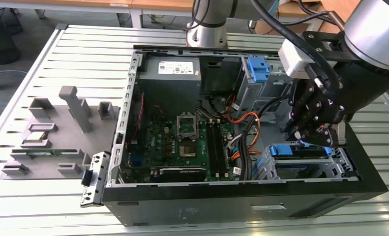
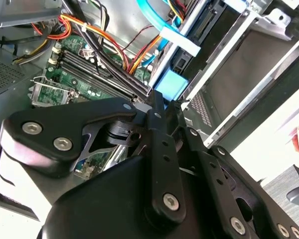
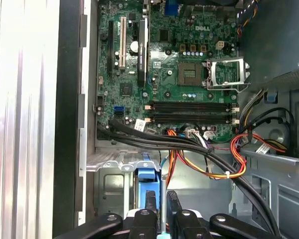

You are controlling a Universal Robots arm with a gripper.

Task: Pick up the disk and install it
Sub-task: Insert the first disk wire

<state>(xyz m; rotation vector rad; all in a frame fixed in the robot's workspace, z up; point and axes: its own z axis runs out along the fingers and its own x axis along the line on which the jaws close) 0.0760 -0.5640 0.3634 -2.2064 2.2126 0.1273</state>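
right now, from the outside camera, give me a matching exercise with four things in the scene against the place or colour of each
Things:
1. gripper
2. power supply box
3. motherboard
4. parts tray

Places or colours:
A. grey, on the table outside the computer case, at the exterior view's left
B. green, flat on the case floor
C. grey with a white label, inside the case
D. above the drive cage, at the exterior view's right

Pairs: 1-D, 2-C, 3-B, 4-A
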